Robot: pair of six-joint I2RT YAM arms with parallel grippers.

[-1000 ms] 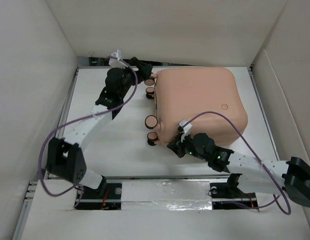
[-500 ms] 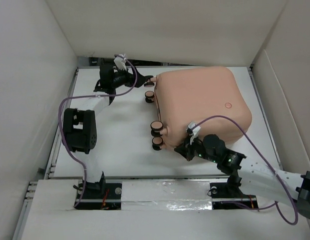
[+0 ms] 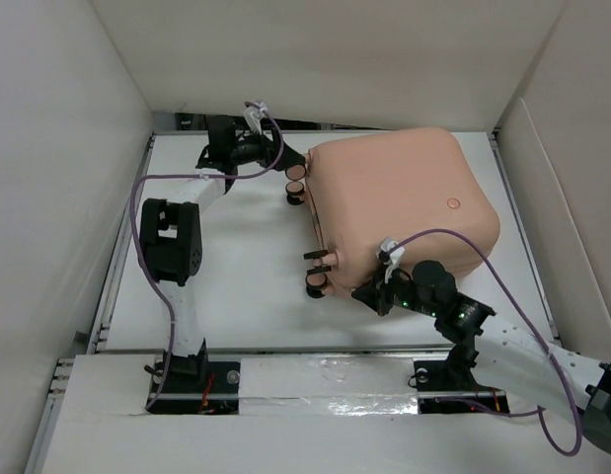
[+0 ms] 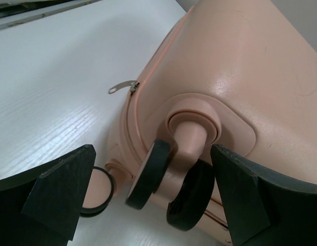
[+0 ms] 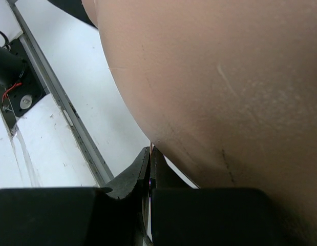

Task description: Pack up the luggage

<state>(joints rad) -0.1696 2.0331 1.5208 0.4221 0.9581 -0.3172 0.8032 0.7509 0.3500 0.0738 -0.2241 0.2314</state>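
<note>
Luggage [image 3: 399, 202] lies closed and flat on the white worktop [image 3: 236, 276], peach-pink shell up and skewed to the worktop edges. It sits between my two sets of jaws: left jaws at its far left corner, right jaws at its near edge.

Left jaws: released, spread wide. In the left wrist view the two dark fingers [image 4: 61, 197] stand on either side of a corner wheel [image 4: 148, 174], with a gap showing only on the left and no contact visible. A second dark wheel [image 4: 191, 202] sits right behind the first on the same pink stem. Another wheel [image 4: 99, 190], pink face showing, is lower down, just beside the left-hand finger. Beyond the jaws, a metal zipper pull [image 4: 122, 87] sticks out from the seam over the worktop.

Right jaws: clenched, fingers [image 5: 132, 177] pressed together. Their tips are right at the rounded underside of the shell, which fills most of the right wrist view. I cannot tell whether anything is pinched between them. Off to the side of these jaws, the worktop ends at a grey rail [image 5: 71, 123].

From above, two more wheels [image 3: 318, 272] poke out of the luggage side between the two sets of jaws. Purple cables [image 3: 137, 197] loop along both arms.
</note>
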